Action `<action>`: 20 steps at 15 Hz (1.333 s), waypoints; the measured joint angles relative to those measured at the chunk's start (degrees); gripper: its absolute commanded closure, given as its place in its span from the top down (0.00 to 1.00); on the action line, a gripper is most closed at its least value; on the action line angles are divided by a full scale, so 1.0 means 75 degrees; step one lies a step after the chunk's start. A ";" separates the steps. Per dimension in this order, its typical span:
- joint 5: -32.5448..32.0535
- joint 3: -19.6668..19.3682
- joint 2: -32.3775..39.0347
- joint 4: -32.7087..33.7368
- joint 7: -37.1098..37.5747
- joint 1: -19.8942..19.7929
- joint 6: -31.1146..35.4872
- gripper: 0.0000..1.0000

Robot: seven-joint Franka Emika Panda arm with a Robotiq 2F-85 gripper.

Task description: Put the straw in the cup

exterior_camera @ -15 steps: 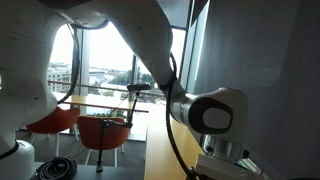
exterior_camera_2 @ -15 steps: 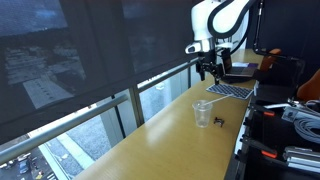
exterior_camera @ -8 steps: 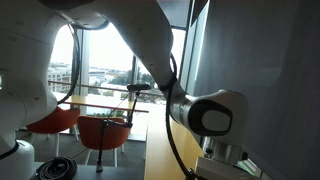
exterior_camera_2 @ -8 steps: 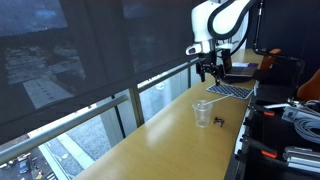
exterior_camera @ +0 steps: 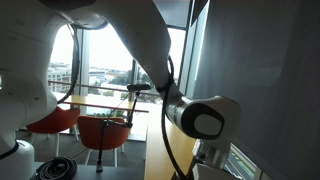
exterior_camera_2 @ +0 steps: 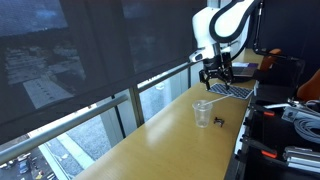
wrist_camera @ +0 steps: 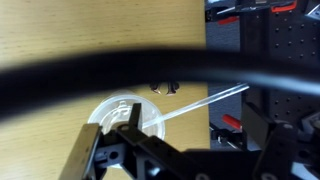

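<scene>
A clear plastic cup (exterior_camera_2: 202,113) stands on the long wooden counter (exterior_camera_2: 170,135). In the wrist view the cup (wrist_camera: 122,115) is seen from above. A clear straw (wrist_camera: 205,101) has one end inside the cup's rim and slants up out of the cup. My gripper (exterior_camera_2: 217,74) hangs in the air above and behind the cup, over a dark mat. Its fingers (wrist_camera: 185,152) are spread apart and hold nothing. A blurred black cable crosses the wrist view and hides part of the counter.
A small black object (exterior_camera_2: 219,121) lies on the counter next to the cup, and also shows in the wrist view (wrist_camera: 165,88). A dark mat (exterior_camera_2: 229,90) lies further back. Black equipment and cables (exterior_camera_2: 290,120) line the counter's edge. The window railing (exterior_camera_2: 120,100) borders the other side.
My gripper has moved a little sideways and down, away from the window and towards the dark mat. The cup and straw have not moved.
</scene>
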 measured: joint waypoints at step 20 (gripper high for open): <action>0.0402 -0.0320 -0.1030 -0.2320 -0.4468 -0.0131 0.2646 1.00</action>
